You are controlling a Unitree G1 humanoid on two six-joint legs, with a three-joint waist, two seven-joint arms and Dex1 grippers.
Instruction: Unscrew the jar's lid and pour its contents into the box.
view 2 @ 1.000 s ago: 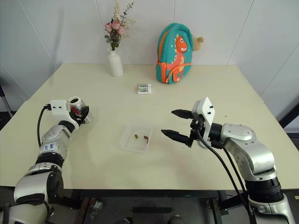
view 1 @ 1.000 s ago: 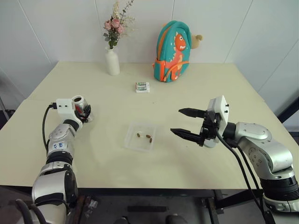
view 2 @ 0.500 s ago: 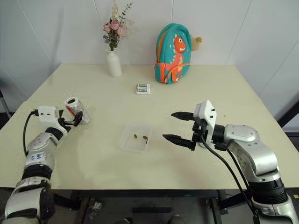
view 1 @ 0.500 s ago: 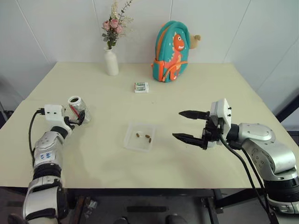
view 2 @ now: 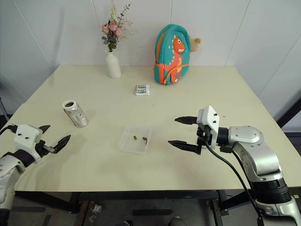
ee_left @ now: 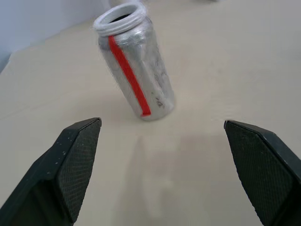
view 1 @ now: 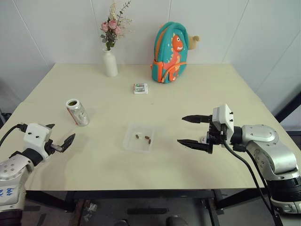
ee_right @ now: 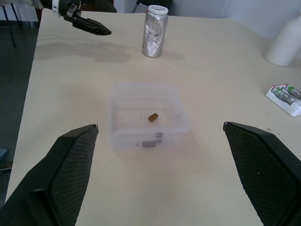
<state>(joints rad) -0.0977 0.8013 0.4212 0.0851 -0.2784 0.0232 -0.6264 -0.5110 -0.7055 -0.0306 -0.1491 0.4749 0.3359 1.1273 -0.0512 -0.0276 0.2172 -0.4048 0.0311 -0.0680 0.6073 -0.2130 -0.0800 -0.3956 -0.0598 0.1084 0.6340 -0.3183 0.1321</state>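
1. Standing upright on the left part of the cream counter, the jar is a silvery metal cylinder with a red stripe down its side, a crinkled sheen and an open white threaded mouth; no lid sits on it.
2. Near the counter's middle lies the box, a shallow clear plastic tray with rounded corners, well apart from the jar; a few small dark brown pellets, the contents, lie on its floor.
3. Left gripper: at the near left edge of the counter, short of the jar and not touching it, black textured jaws spread wide and empty.
4. Right gripper: just to the right of the box, pointing towards it, jaws likewise wide and empty.
5. Far side of the counter: a white vase of pink flowers, a teal backpack with an orange dinosaur, and nearer, a small white-and-green packet. Nothing stands between jar and box.
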